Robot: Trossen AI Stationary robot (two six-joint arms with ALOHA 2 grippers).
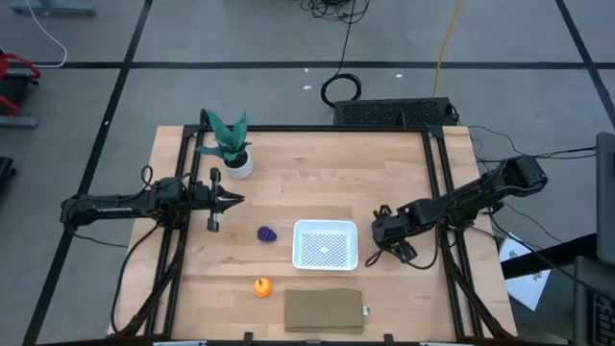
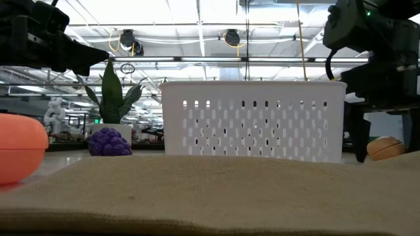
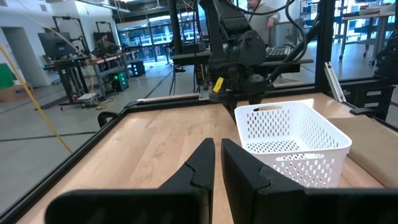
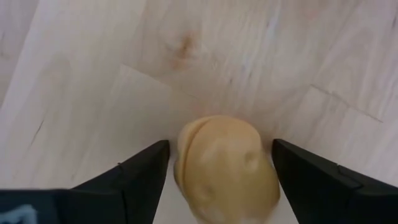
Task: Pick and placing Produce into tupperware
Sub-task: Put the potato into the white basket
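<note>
- Wooden surface [image 1: 307, 173] under both arms, workshop beyond.
- Tan-yellow lump [image 4: 225, 167] lies right of the white tupperware [image 1: 326, 243]; right tool [image 4: 221, 163] straddles it, jaws wide, seemingly lined up to grasp.
- Purple cluster [image 1: 267, 234] and orange ball [image 1: 261, 285] lie left of the tupperware.
- Left tool [image 3: 217, 163] is closed, empty, waiting.
- No readable writing.

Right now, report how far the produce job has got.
Done: nothing; the tupperware is empty. In hand: the right gripper is down at the table to the tupperware's right, jaws open on either side of the tan lump, not clamped. Left: that lump, the purple cluster and the orange ball, both on the table. The left gripper waits shut near the plant.
</note>
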